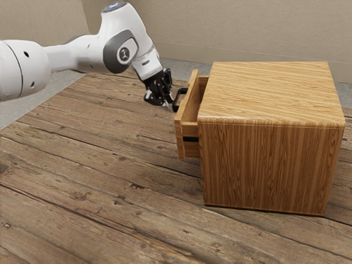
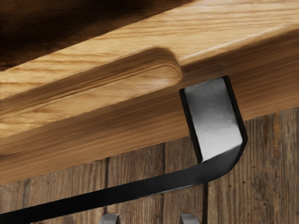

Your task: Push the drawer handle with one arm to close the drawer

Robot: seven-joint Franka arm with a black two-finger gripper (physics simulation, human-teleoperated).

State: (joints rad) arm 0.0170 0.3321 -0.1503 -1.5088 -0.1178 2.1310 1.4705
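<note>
My claw (image 2: pixel 149 220) is hovering open beside the black handle (image 2: pixel 140 187), fronting the jutting drawer (image 1: pixel 190 104); I'm expecting a stiff grip, smooth sliding, and favouring mid-bar for pushing.

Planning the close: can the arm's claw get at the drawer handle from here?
Looks like yes. The claw is open, right by the handle on the drawer's outer side, and I see nothing in between.

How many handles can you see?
1: the black handle, on the outer side of the open drawer's front, by the gripper. Any on the cabinet's unseen sides would be hidden.
</note>
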